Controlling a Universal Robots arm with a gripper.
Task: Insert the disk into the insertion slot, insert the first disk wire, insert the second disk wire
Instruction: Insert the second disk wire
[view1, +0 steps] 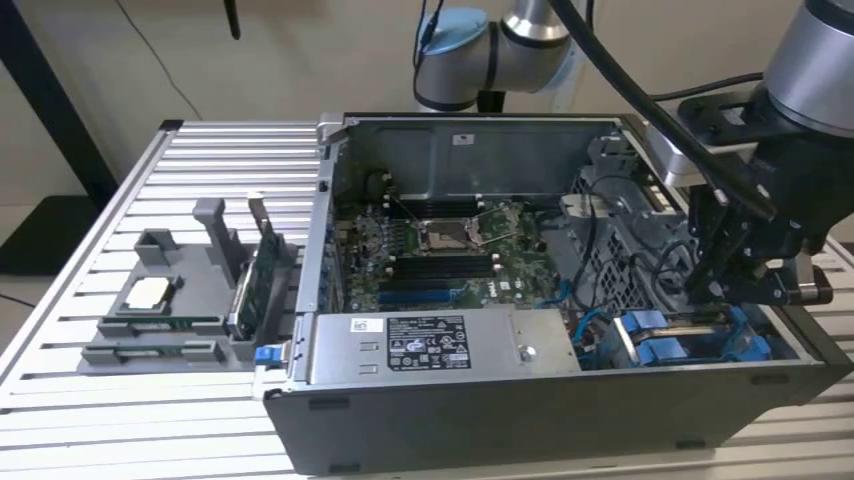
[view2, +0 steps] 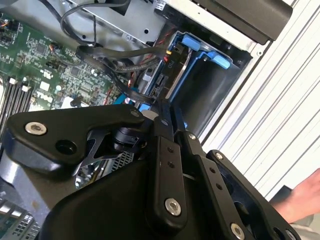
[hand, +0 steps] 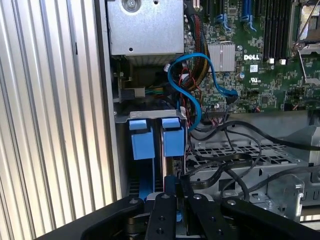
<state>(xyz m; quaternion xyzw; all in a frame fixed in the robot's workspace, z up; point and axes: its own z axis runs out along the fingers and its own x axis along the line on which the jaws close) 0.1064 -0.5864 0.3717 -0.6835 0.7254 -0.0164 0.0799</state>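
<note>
In the first wrist view the gripper (hand: 176, 186) is closest to the lens, its two black fingers (hand: 171, 182) pressed close together and pointing down into the insertion slot (hand: 150, 140), whose two blue tabs stand side by side just past the fingertips. Whether anything is pinched between the fingers I cannot tell. The second wrist view shows the same black linkage of the gripper (view2: 167, 112) closed to a narrow tip right at the edge of the disk (view2: 167, 75), which sits on edge inside the blue-railed bay with black wires (view2: 115, 52) looping over its connector end. A person's hand (view2: 305, 192) shows beside the ribbed table.

In the exterior view the arm (view1: 801, 60) reaches down from above at the view's right, wrist bent so the gripper (view1: 727, 290) hangs into the corner of the open computer case (view1: 561, 400). Beyond lies the green board (view1: 441, 250), and farther to the view's left a grey parts tray (view1: 167, 300) rests on the table (view1: 80, 400).
</note>
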